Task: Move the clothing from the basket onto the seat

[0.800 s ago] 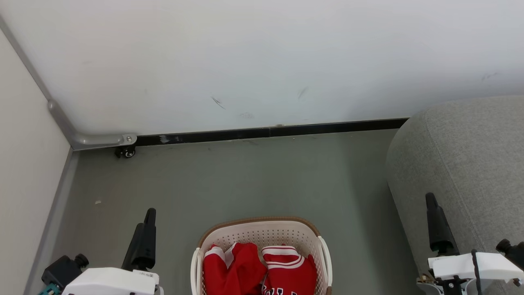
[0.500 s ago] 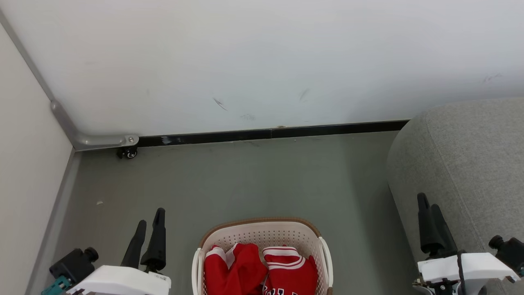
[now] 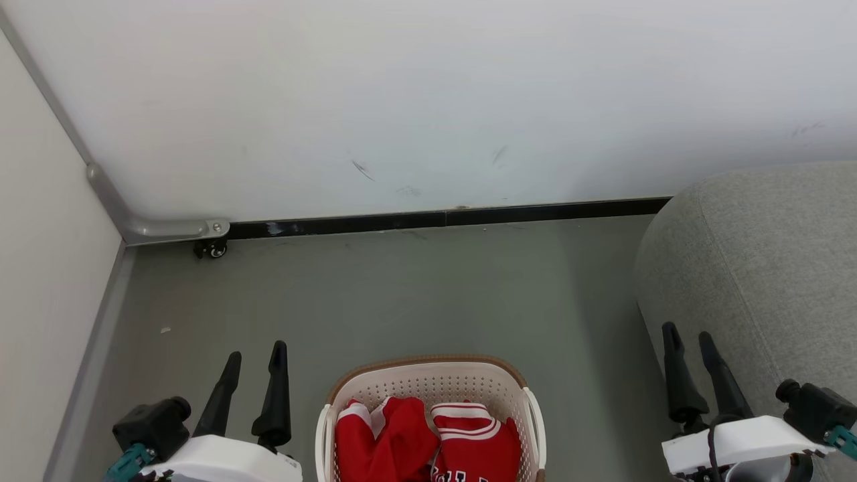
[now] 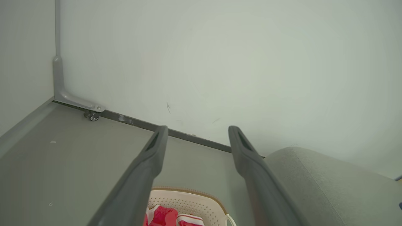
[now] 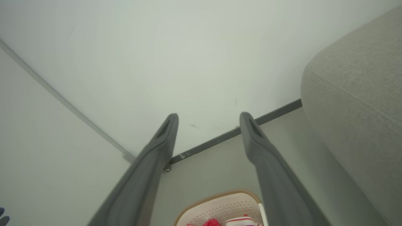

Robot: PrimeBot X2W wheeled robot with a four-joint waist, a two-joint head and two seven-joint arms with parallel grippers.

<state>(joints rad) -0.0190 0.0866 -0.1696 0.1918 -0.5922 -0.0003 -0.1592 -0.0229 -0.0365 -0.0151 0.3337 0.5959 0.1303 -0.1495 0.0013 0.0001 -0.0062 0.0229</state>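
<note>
The basket sits on the floor, front and centre, with the clothing piled in it. The seat is off to the right, apart from the basket. The wall runs behind everything, with a small caster at its foot, far left. The left tool is left of the basket, and the right tool is on its right, beside the seat.
</note>
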